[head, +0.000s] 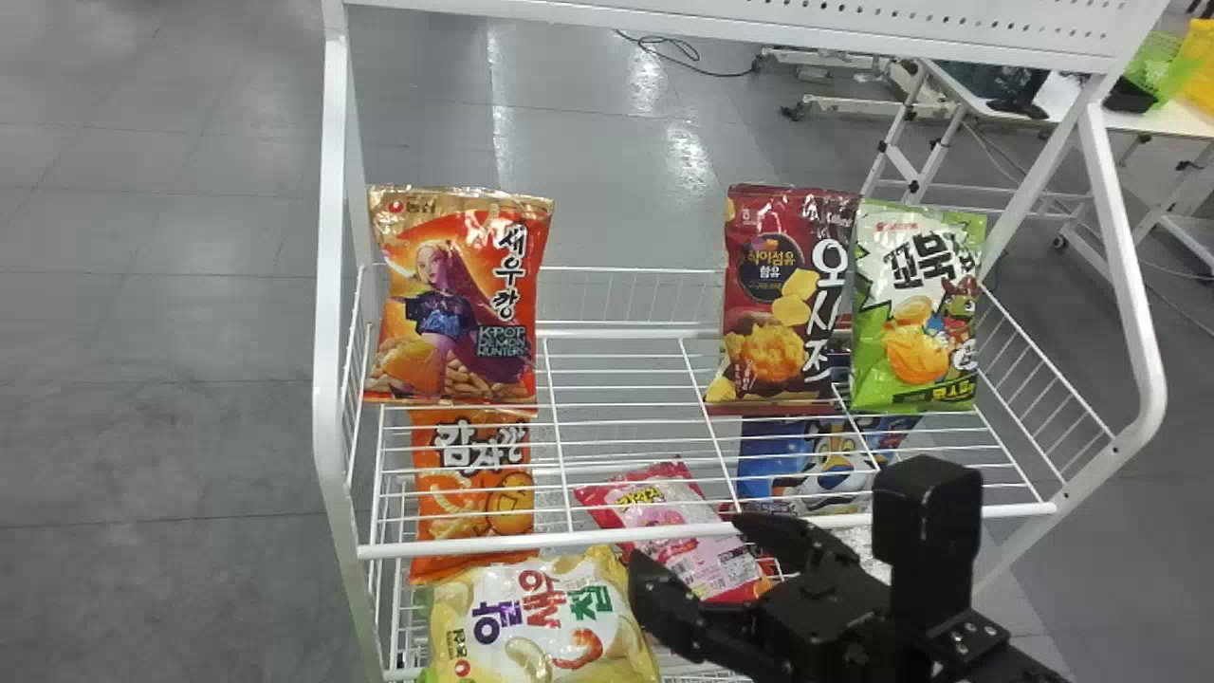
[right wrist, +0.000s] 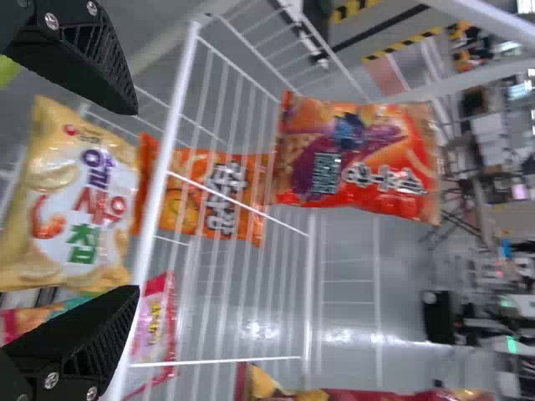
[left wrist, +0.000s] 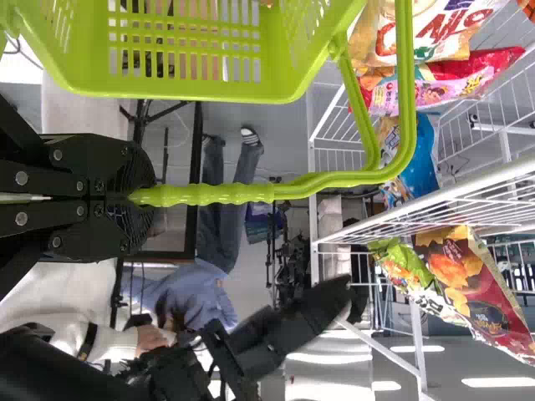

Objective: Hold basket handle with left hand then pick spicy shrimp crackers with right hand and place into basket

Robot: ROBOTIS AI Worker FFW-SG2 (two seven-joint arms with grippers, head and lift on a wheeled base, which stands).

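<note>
Hiding the basket handle's (left wrist: 217, 194) end, left gripper (left wrist: 134, 195) clamps it; right gripper's (head: 685, 543) jaws gape.

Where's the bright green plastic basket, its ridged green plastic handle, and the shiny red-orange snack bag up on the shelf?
Bright green plastic basket (left wrist: 209, 89): left wrist view, solid band beside its slots.
Ridged green plastic handle (left wrist: 226, 194): left wrist view, bumpy grip.
Shiny red-orange snack bag (head: 460, 308): head view, middle of its front.
</note>
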